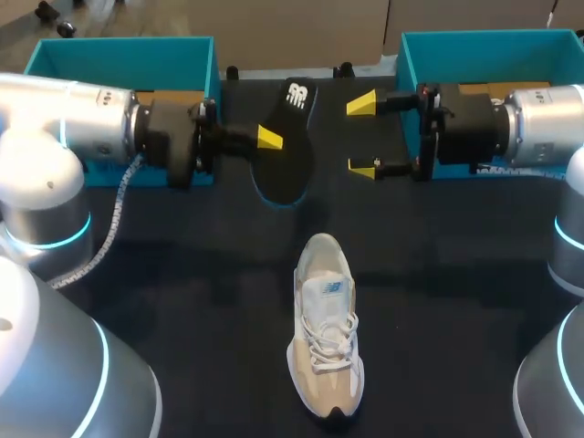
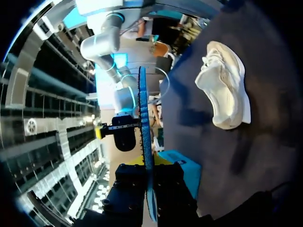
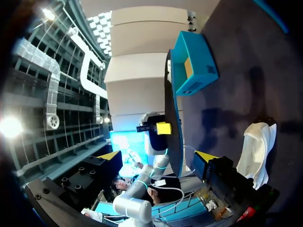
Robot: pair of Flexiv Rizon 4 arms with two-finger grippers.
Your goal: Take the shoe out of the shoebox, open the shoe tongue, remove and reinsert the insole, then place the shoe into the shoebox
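Nearest you, your left arm [image 1: 55, 119] and right arm [image 1: 547, 123] come in from either side over the dark table [image 1: 182, 274]. At the far edge you have two teal boxes: the left box [image 1: 119, 57] behind the left wrist and the right box [image 1: 484, 50] behind the right wrist. The shoe [image 1: 326, 338] [image 2: 225, 90] [image 3: 255, 146] stands on its sole mid-table, toe toward you, well apart from both boxes. The black insole [image 1: 290, 155] [image 2: 144, 132] [image 3: 173, 109] hangs above the table between the boxes, clamped in your left gripper [image 1: 272, 139]. Your right gripper [image 1: 363, 137] is spread wide just beside the insole, not touching it.
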